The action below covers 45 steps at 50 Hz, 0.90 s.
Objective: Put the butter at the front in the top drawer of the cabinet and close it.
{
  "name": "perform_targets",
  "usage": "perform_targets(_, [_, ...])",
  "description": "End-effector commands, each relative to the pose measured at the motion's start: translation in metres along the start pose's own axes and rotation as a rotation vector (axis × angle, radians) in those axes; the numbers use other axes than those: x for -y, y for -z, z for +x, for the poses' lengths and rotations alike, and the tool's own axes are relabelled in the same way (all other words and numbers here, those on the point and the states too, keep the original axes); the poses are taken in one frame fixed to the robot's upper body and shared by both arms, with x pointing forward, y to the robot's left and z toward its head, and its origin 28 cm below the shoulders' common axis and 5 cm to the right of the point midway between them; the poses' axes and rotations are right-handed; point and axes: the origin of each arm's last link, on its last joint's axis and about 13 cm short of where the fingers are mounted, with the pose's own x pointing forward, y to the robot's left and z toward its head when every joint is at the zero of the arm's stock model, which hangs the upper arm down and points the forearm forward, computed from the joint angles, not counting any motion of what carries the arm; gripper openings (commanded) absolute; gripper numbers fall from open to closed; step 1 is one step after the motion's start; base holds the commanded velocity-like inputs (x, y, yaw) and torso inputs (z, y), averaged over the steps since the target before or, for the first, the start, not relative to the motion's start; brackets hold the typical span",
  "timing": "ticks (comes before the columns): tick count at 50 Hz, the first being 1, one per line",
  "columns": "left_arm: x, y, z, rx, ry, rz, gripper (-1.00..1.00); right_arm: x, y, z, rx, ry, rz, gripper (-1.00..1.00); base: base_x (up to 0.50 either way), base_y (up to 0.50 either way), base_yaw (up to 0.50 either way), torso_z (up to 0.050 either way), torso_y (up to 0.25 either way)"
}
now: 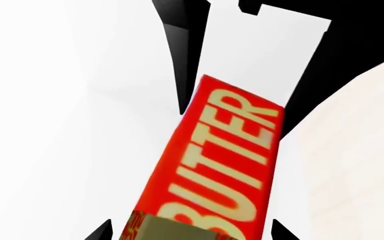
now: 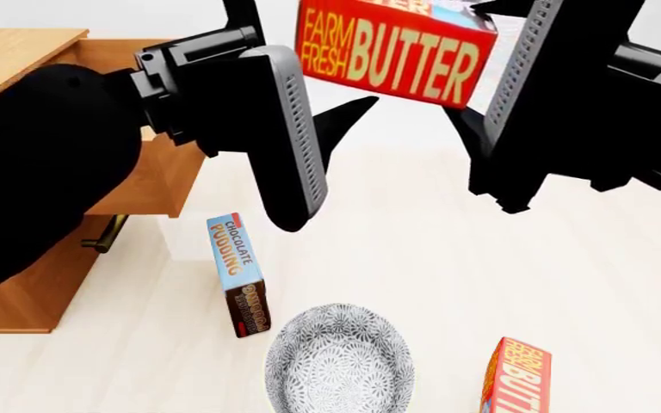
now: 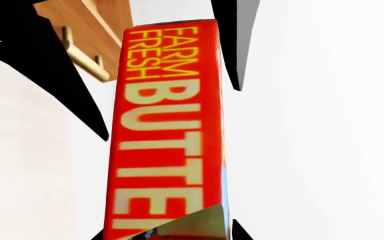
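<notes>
- Pale desk fills most of the head view, with a plain white wall behind it.
- The orange-brown cabinet stands at the left side of the desk.
- Its top drawer is pulled out. A brass bar handle shows just below it.
- The butter carton is up in the air, lying on its side. It is to the right of the cabinet and not in the drawer. Big yellow letters on its red face say "FARM FRESH BUTTER".
- The left pincer is clamped on the left end of the butter carton. In the left wrist view the red carton fills the gap between the two dark fingers.
- The right pincer is clamped on the right end of the same carton. In the right wrist view the carton sits tight between its fingers, with wood and a brass handle behind.
- Down on the desk a blue-and-brown chocolate pudding box stands near the cabinet.
- A grey patterned bowl sits just beside the pudding box, closer to the robot.
- A second butter carton stands on the desk to the right of the bowl, partly cut off by the picture's edge.
</notes>
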Motion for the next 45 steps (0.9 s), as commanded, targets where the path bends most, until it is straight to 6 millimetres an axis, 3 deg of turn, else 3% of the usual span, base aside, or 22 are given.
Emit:
perform_targets(1, [0.0006,-0.0005,0.0007,0.003,0.003,-0.001,1.00,0.0155,-0.0060,-0.0062,0.021,0.123,-0.078,-1.00,0.00,0.00,0.00,0.000,0.000])
perform_targets(19, [-0.0017,-0.0019,-0.0026,-0.001,0.006,0.013,1.00,0.0158,-0.0051,-0.0084,0.016,0.122,-0.070,-1.00,0.00,0.00,0.00,0.001,0.001])
perform_targets(20, [-0.0020,-0.0020,-0.0028,0.000,0.005,0.013,-1.00,0.0159,-0.0051,-0.0086,0.016,0.122,-0.069,-1.00,0.00,0.00,0.00,0.000,0.000])
perform_targets(45, [-0.0048,-0.0089,-0.0049,0.055,-0.012,0.034,-1.00,0.0145,-0.0070,-0.0129,0.020,0.129,-0.055,-1.00,0.00,0.00,0.00,0.000,0.001])
